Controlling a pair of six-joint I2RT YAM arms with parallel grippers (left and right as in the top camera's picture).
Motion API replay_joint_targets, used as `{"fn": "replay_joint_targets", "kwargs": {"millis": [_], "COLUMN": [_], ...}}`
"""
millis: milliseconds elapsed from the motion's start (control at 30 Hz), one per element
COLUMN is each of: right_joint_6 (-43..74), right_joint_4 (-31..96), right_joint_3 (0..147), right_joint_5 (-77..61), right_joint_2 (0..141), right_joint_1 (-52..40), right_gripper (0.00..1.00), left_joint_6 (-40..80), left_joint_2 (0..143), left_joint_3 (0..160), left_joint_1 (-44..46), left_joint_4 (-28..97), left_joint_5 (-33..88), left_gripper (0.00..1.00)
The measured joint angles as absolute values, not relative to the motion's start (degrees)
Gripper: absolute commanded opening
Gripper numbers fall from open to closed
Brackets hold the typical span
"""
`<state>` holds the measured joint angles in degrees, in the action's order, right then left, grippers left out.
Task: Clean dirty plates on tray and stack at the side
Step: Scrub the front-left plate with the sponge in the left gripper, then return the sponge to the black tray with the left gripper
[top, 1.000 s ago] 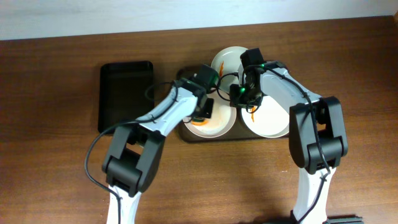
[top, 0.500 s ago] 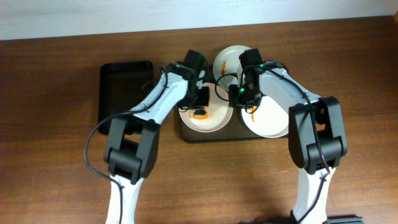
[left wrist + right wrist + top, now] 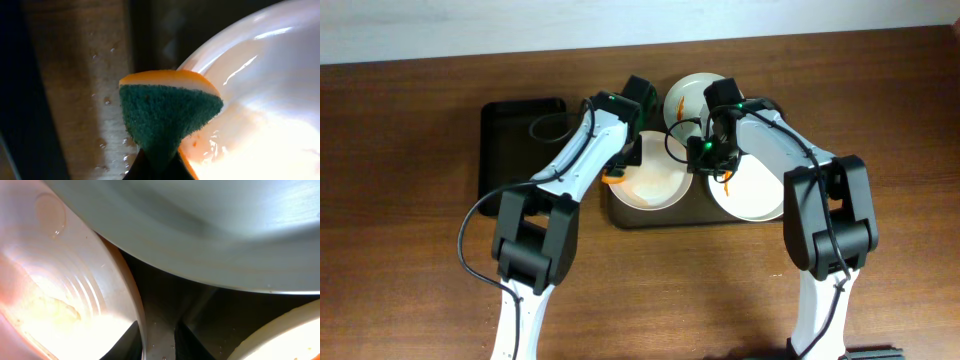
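Three white plates lie on the dark brown tray [image 3: 660, 219]. The front left plate [image 3: 658, 186] looks wet and pale. The back plate [image 3: 686, 100] and the right plate [image 3: 760, 192] carry orange smears. My left gripper [image 3: 620, 166] is shut on a green and orange sponge [image 3: 612, 178] at the left plate's left rim; in the left wrist view the sponge [image 3: 167, 112] sits over the plate's edge [image 3: 260, 100], held by the fingers [image 3: 157, 169]. My right gripper [image 3: 705, 152] is part open, with the left plate's right rim [image 3: 60, 280] between its fingers [image 3: 156, 332].
A smaller black tray [image 3: 520, 150] lies to the left of the brown tray, with a strip of wet wooden table [image 3: 80, 100] between them. Both arms cross over the plates. The white wall edge runs along the back.
My left gripper has swept the sponge from the middle of the front left plate out to its left rim. Faint orange traces still show on the plate. The right arm has not moved.
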<state>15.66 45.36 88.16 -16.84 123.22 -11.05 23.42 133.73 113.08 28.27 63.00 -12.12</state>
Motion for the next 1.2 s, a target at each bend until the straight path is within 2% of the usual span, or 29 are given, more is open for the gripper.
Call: {"fn": "replay_joint_targets", "kwargs": {"millis": [200,367,500,567,700,867,1000,1200], "right_joint_6": [15.7,15.7,15.7,15.7,15.8,15.8,15.8,15.8], "right_joint_4": [45.4,45.6,45.6,45.4,45.2,45.5,45.8,47.9], "right_joint_3": [88.2,88.2,88.2,88.2,88.2,88.2,88.2,88.6], "right_joint_5": [-16.8,-16.6,-16.6,-17.5,-19.2,-18.9,-16.9,-16.1], "right_joint_2": [123.2,123.2,123.2,123.2,123.2,123.1,121.1,120.4], "right_joint_1": [-11.0,-11.0,-11.0,-11.2,-11.4,-11.2,-12.1,-15.4], "right_gripper": [0.23,0.23,0.23,0.04,0.04,0.04,0.04,0.04], "left_joint_6": [24.1,24.5,24.6,24.6,26.5,28.3,21.4,10.0], "left_joint_2": [133.8,137.5,137.7,138.1,137.9,126.1,126.0,126.0], "left_joint_3": [113.3,114.3,115.3,115.3,119.9,123.0,122.8,112.1], "left_joint_1": [28.1,28.2,29.2,29.5,29.4,18.1,5.9,0.2], "left_joint_4": [55.0,55.9,63.1,64.9,72.0,75.9,74.9,63.3], "left_joint_5": [2.5,6.4,-7.0,-16.2,-18.7,-17.8,-9.6,3.8], "left_gripper": [0.0,0.0,0.0,0.0,0.0,0.0,0.0,0.0]}}
